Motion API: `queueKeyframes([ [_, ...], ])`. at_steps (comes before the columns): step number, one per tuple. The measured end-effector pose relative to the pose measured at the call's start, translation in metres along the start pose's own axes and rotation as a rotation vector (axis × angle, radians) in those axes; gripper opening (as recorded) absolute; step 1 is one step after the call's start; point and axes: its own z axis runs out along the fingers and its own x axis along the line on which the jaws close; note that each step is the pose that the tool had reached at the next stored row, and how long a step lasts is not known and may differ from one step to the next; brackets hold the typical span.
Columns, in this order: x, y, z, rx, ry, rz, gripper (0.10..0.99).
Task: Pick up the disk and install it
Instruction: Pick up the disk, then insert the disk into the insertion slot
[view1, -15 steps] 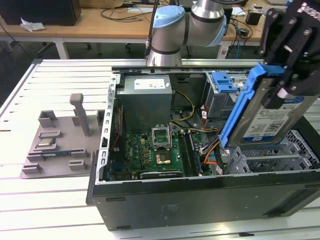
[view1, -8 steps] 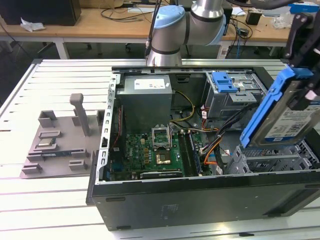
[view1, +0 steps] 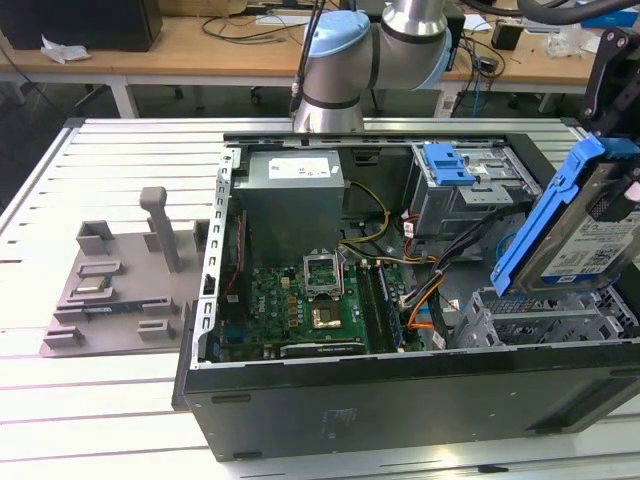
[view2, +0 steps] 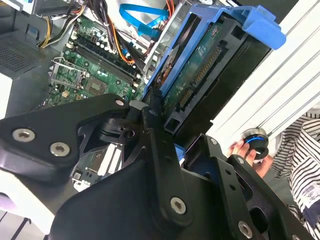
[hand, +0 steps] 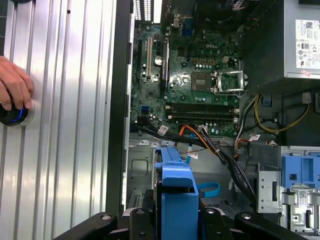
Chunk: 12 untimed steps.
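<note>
Hand (view2: 170, 126) clamps one disk (view1: 585, 235) — tilted over one case (view1: 400, 405).

free: open case over motherboard (view1: 300, 290), frame centre | free: bare worktop (view1: 60, 400), lower left | obstacle: grey fixture (view1: 120, 280), left | obstacle: cable bundle (view1: 440, 268) beside drive cage (view1: 540, 325), lower right | obstacle: tilted disk (view1: 585, 235) in claw (hand: 175, 215), above cage | obstacle: person's hand (hand: 15, 85) on worktop outside case wall (hand: 117, 100)

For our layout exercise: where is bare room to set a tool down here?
Bare: the slatted aluminium table in front of and behind the grey plastic fixture. Crowded: the open black computer case, where the jaws hold the silver-grey metal disk in its blue carrier.
</note>
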Motion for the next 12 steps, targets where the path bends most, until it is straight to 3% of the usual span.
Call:
queueKeyframes([
  [4, -0.0001, -0.0001, 0.0012, 0.0, -0.0004, 0.0, 0.369],
  [12, -0.007, -0.0016, 0.0151, 0.0, 0.0001, 0.0, 0.369],
])
